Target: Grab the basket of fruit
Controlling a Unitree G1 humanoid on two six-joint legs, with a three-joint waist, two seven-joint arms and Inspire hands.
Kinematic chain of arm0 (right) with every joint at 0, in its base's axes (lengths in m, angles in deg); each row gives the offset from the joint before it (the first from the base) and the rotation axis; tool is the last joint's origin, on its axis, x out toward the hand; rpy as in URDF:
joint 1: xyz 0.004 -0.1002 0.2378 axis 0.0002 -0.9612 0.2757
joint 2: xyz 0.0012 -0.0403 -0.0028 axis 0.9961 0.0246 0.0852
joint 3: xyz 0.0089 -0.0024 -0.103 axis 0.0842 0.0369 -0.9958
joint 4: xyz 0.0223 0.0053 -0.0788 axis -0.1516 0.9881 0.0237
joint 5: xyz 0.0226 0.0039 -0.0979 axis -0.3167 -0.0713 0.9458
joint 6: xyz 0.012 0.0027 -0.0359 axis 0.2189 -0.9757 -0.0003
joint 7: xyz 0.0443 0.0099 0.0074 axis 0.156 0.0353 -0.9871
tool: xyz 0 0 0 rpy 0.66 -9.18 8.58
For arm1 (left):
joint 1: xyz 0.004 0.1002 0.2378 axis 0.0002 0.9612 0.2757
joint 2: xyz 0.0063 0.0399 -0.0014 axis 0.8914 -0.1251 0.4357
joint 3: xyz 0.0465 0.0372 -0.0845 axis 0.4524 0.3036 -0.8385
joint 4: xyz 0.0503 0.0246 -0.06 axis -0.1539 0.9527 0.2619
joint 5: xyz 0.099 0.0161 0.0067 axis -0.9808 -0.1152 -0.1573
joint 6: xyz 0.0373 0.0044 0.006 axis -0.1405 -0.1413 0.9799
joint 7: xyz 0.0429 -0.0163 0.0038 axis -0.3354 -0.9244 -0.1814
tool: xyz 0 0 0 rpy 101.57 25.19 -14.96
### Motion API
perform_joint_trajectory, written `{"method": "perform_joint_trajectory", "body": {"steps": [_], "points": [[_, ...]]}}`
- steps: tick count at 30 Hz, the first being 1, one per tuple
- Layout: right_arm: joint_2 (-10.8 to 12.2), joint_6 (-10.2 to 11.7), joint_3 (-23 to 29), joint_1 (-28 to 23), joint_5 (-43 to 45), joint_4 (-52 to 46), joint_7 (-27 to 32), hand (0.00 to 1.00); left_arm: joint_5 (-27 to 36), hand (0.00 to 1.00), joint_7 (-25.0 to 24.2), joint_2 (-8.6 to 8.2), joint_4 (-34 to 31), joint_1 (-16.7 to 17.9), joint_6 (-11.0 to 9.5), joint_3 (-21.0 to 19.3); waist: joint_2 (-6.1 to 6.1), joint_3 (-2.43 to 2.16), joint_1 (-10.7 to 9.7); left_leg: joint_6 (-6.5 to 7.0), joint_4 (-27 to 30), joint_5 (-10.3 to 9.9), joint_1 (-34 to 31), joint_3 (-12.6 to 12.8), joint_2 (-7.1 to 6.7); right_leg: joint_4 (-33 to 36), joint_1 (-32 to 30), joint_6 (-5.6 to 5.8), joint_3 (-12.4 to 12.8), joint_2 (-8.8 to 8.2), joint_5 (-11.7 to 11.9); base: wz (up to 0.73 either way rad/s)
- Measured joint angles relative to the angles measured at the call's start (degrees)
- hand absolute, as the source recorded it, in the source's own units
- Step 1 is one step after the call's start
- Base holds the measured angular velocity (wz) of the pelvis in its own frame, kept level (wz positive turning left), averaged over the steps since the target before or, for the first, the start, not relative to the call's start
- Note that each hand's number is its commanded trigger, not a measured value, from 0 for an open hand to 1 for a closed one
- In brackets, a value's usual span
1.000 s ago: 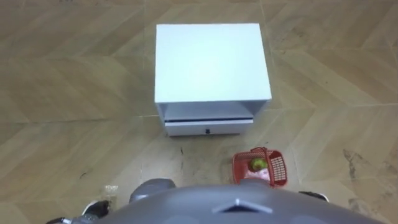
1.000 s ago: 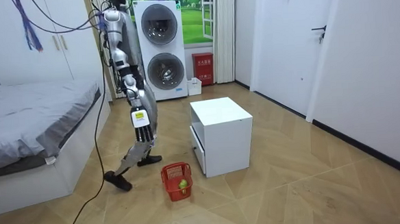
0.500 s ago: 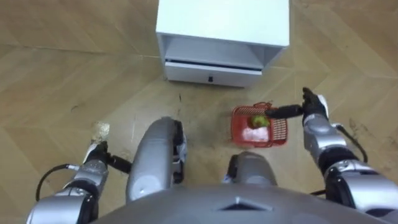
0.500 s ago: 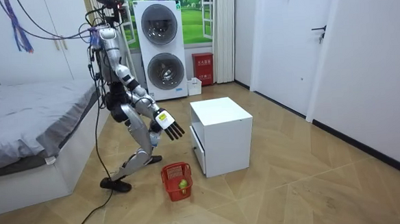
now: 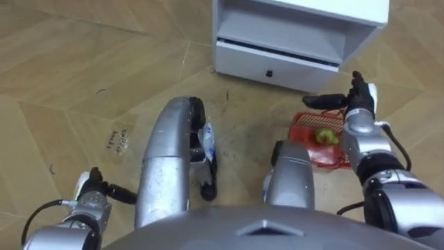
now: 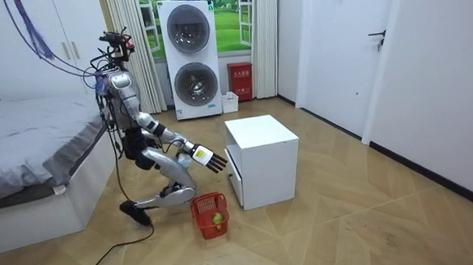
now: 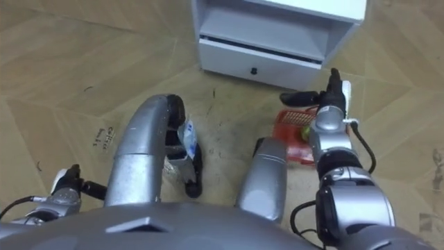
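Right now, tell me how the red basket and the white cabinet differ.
The basket is red open mesh, while the cabinet is white with solid panels. The basket is far smaller and lower than the cabinet. The basket holds a green fruit, whereas the cabinet has a drawer with an open niche above it. Both stand on the wooden floor, close together.

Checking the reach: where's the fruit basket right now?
In the left eye view the fruit basket sits on the floor, right of centre, just in front of the white cabinet and beneath the robot's open right hand.
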Motion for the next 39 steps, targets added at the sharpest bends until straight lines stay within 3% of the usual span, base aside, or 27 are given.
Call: {"method": "perform_joint_trajectory", "body": {"steps": [1,2,3,4,5,8,11,14,16,17,18,19,20,21,22,25,27,28,34,39], "points": [[0.0,0.7,0.1,-0.5,0.1,-0.3,0.7,0.0,0.3,0.0,0.5,0.33,-0.1,0.1,-0.5,0.7,-0.88,-0.51,-0.4,-0.02,0.4,0.0,-0.3,1.1,2.11,0.2,3.2,-0.17,0.5,0.22,1.4,0.34],[-0.1,1.0,0.1,-0.4,0.2,-0.4,0.9,0.0,0.3,0.0,0.7,0.3,-0.1,0.2,-0.9,0.7,-1.12,-0.6,-0.2,-0.18,0.9,0.1,-0.7,1.5,3.31,-1.0,4.0,-0.4,0.7,0.29,1.8,-0.18],[-0.3,1.8,0.1,0.3,0.6,-0.8,1.0,0.0,0.4,0.0,1.0,0.13,-0.3,0.6,-1.3,0.7,-0.92,-0.35,0.2,-0.69,2.6,0.7,-1.8,1.3,4.68,-3.1,4.8,-0.65,1.0,0.16,1.1,-0.5],[-0.3,2.6,0.0,0.4,1.2,-1.2,1.0,0.0,0.4,0.0,0.9,0.02,-0.3,1.0,-1.3,0.7,-0.35,0.07,0.2,-1.75,4.4,0.9,-2.8,0.3,4.56,-1.5,4.7,-1.52,0.6,-0.02,-0.7,-0.45],[-0.3,2.5,-0.1,-0.2,1.3,-1.5,1.0,0.0,0.4,0.0,0.9,0.02,-0.3,1.1,-1.3,0.8,-0.28,0.15,0.0,-2.08,5.1,1.0,-3.4,0.2,4.52,-0.3,4.6,-1.66,0.7,-0.16,-1.4,-0.15],[-0.5,1.9,-0.1,-1.3,1.0,-1.6,1.3,0.0,1.4,0.0,0.9,-0.04,-0.4,0.9,-1.9,2.5,-0.3,0.18,-0.4,-3.04,5.2,1.4,-4.1,0.2,5.0,0.7,3.9,-1.18,1.5,0.57,-2.5,-0.05],[-0.7,1.6,-0.8,-1.3,-0.6,-1.6,1.4,0.0,1.5,0.0,0.7,-0.08,-0.2,1.3,-2.4,4.2,-0.64,0.29,-0.2,-4.38,5.2,1.4,-4.3,0.0,5.89,1.2,2.9,-1.54,2.5,1.15,-4.0,-0.21],[-1.0,1.8,-0.7,-1.3,-1.1,-2.2,2.0,0.0,1.5,0.0,0.6,-0.14,-0.3,2.8,-2.7,4.2,-1.22,0.33,-0.4,-6.56,6.4,0.9,-4.9,-1.3,4.63,2.7,3.0,-2.01,4.0,1.14,-5.8,-0.19],[-1.3,1.9,-0.8,-1.4,-1.0,-2.4,2.3,0.0,1.4,0.0,0.6,-0.04,-0.5,4.3,-2.8,4.2,-1.9,0.4,-1.5,-7.98,9.6,1.4,-6.4,-3.6,1.96,5.1,4.9,-2.65,4.7,1.3,-7.4,-0.09],[-1.3,1.9,-0.8,-1.6,-1.0,-2.5,2.5,0.0,1.4,0.0,0.6,0.04,-0.6,4.7,-2.8,4.3,-2.2,0.3,-1.7,-8.36,10.8,1.6,-6.9,-4.1,1.37,5.9,5.7,-2.74,4.9,1.35,-7.8,-0.23],[-2.6,1.9,-0.9,-1.6,-1.0,-2.9,2.6,0.0,1.4,0.0,0.5,-1.57,-0.7,4.9,-2.8,4.3,-1.05,1.11,-1.1,-9.09,12.5,1.9,-8.4,-6.1,1.06,6.4,5.4,-2.79,5.1,3.46,-7.5,-0.22],[-2.9,1.9,-1.1,-1.8,-1.1,-3.0,3.0,0.0,1.4,0.0,-0.1,-2.27,-0.4,4.8,-3.2,4.8,-1.09,1.02,-1.4,-9.58,11.9,1.9,-8.9,-6.5,-0.96,6.3,5.1,-2.67,5.5,3.1,-7.5,-0.18],[-3.0,1.9,-1.1,-2.1,-1.1,-3.0,3.2,0.0,1.4,0.0,-0.7,-2.39,-0.3,4.7,-3.4,5.1,-1.31,1.14,-1.6,-9.65,11.6,2.0,-9.0,-6.7,-1.85,6.2,5.0,-2.61,5.5,2.89,-7.6,0.09],[-3.2,1.9,-1.1,-2.4,-1.1,-3.0,3.3,0.0,1.4,0.0,-1.4,-2.35,-0.2,4.1,-3.9,5.5,-1.02,0.92,-1.7,-10.39,11.3,1.9,-9.1,-7.2,-2.55,6.1,4.8,-2.49,5.5,2.67,-7.6,0.13],[-3.2,1.9,-1.3,-2.5,-1.0,-2.7,3.3,0.0,1.4,0.0,-1.6,-2.28,-0.2,3.4,-4.4,5.7,-1.62,1.02,-1.9,-10.91,11.0,1.7,-8.8,-7.7,-2.8,6.0,4.7,-2.29,5.5,2.35,-7.7,0.08],[-3.0,1.9,-1.7,-2.5,-1.0,-2.3,3.0,0.0,1.4,0.0,-1.8,-2.45,-0.2,3.1,-5.0,6.6,-1.76,0.83,-1.9,-11.54,11.0,1.4,-8.6,-8.3,-3.28,6.0,4.5,-2.16,5.5,2.38,-7.8,0.01],[-3.1,1.9,-1.8,-2.5,-1.1,-2.3,3.0,0.0,1.5,0.0,-1.8,-2.46,-0.2,2.9,-5.2,6.9,-1.54,0.55,-1.8,-12.98,10.1,-0.2,-8.4,-8.5,-3.36,6.5,3.8,-2.0,5.5,2.29,-7.8,0.06],[-3.2,1.8,-1.8,-2.5,-1.1,-2.3,3.0,0.0,1.5,0.0,-1.7,-2.46,-0.2,2.7,-5.2,6.9,-1.38,0.57,-1.9,-14.49,9.3,-1.5,-8.3,-8.4,-3.19,6.9,3.3,-1.85,5.5,2.06,-7.9,0.07],[-3.1,1.7,-3.9,-3.4,-1.4,-2.1,3.0,0.0,2.7,0.0,-1.4,-2.48,-0.2,4.8,-5.1,7.8,0.15,0.36,-1.4,-14.62,8.8,-1.4,-8.0,-8.3,-2.17,7.3,2.3,-1.85,6.2,2.65,-7.9,-0.06],[-3.2,1.6,-5.7,-3.3,-1.4,-1.6,2.9,0.0,3.7,0.0,-2.1,-2.35,-0.4,4.8,-4.8,8.6,0.07,0.41,-0.9,-15.07,8.5,-1.1,-8.5,-8.3,-1.67,7.2,1.4,-1.84,6.7,3.25,-7.9,-0.05]]}}
